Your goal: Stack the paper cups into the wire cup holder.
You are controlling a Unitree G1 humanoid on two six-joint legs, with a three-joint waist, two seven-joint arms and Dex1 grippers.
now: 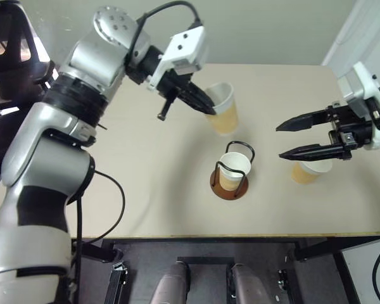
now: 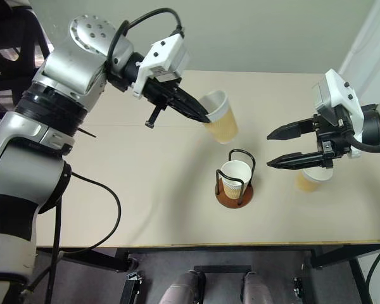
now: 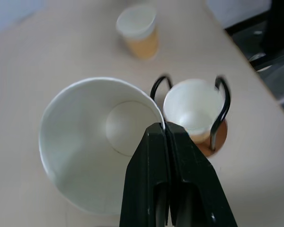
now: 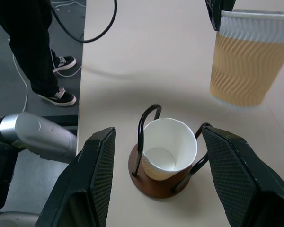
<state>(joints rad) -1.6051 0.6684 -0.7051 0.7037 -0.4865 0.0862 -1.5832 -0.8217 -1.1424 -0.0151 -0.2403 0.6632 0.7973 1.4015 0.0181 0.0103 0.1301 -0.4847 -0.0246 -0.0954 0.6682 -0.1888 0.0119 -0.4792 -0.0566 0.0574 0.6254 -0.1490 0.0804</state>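
- Cup (image 1: 224, 109), upper centre: pinched at rim by left end effector (image 1: 206, 106); level it, lower into cup (image 1: 234, 170) seated in wire holder (image 1: 230, 189).
- Right end effector (image 1: 280, 140): spread, empty; keep aside.

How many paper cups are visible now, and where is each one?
3: one in the left gripper, held by its rim; one in the wire cup holder; one on the table under the right gripper.

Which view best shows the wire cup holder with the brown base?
Right wrist view: the wire cup holder sits central and close, one paper cup inside. Both eye views show it smaller; left wrist view has it partly behind the left gripper.
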